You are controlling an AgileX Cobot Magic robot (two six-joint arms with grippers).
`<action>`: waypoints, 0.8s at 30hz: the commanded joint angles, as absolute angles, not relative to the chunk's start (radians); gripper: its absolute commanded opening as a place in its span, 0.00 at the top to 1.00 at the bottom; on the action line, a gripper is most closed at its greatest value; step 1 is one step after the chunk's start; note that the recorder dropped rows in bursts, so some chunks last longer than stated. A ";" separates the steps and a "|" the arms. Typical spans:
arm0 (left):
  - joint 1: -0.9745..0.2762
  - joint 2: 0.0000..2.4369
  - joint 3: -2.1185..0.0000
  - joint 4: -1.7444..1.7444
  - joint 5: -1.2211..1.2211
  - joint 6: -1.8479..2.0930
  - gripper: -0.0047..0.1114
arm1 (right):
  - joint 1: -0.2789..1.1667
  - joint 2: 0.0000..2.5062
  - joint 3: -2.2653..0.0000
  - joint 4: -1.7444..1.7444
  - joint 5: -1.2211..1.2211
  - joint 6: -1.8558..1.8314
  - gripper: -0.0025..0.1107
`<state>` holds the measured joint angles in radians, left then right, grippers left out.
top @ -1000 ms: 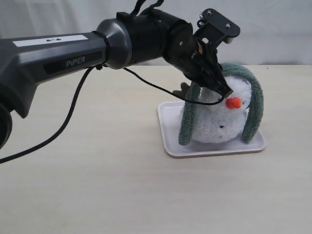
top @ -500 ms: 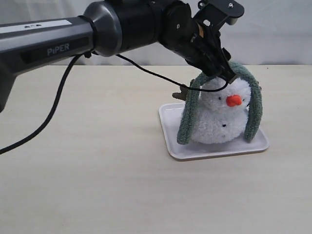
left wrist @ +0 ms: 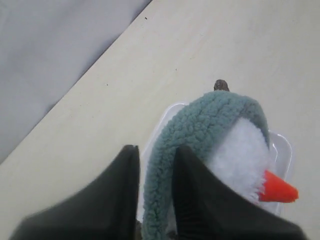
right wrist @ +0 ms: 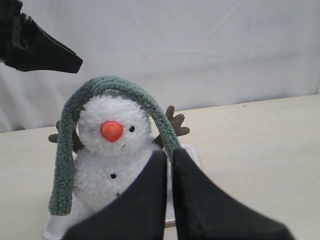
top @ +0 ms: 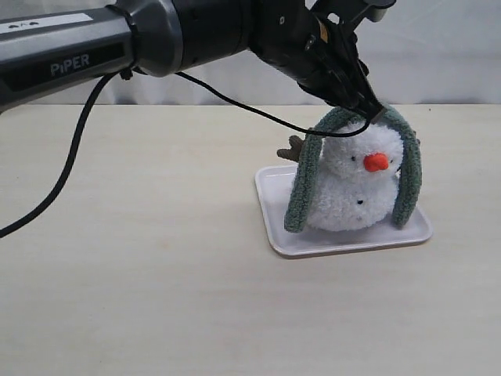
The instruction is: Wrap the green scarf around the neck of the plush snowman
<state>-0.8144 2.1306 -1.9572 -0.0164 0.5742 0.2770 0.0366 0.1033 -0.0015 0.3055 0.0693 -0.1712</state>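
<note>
You're draping the green scarf [top: 301, 188] over the plush snowman's [top: 344, 200] head; left gripper's [top: 371, 110] hold unclear, right gripper [right wrist: 169, 157] pressed together; next needs lowering neckward.

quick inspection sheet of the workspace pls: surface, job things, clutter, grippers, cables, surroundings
surface: pale table with a white tray on it
job's things: snowman sits upright on the tray; green scarf arches over its head, both ends hanging to the tray, not wrapped yet
clutter: nothing seen
grippers: left gripper above the scarf's top, fingers apart, apparently not gripping; right gripper shut, empty, facing the snowman
cables: black cable hangs from the left arm and loops across the scarf
surroundings: pale backdrop behind the table
</note>
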 commanded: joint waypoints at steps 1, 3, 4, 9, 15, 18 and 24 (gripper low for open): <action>-0.843 2.125 -1.957 -0.031 0.559 0.377 0.92 | 0.037 0.105 0.000 0.299 0.073 -0.179 0.94; -0.850 2.125 -1.957 -0.040 0.572 0.445 0.95 | 0.037 0.105 0.000 0.299 0.073 -0.179 0.94; -0.853 2.125 -1.957 -0.040 0.582 0.460 0.94 | 0.037 0.105 0.000 0.299 0.073 -0.179 0.94; -0.853 2.125 -1.957 -0.028 0.588 0.466 0.74 | 0.037 0.105 0.000 0.299 0.073 -0.179 0.94; -0.855 2.135 -1.957 -0.028 0.589 0.497 0.47 | 0.037 0.105 0.000 0.299 0.073 -0.179 0.94; -0.855 2.158 -1.957 -0.019 0.563 0.497 0.46 | 0.037 0.105 0.000 0.299 0.073 -0.179 0.94; -0.855 2.204 -1.957 -0.013 0.461 0.497 0.55 | 0.037 0.105 0.000 0.299 0.073 -0.179 0.94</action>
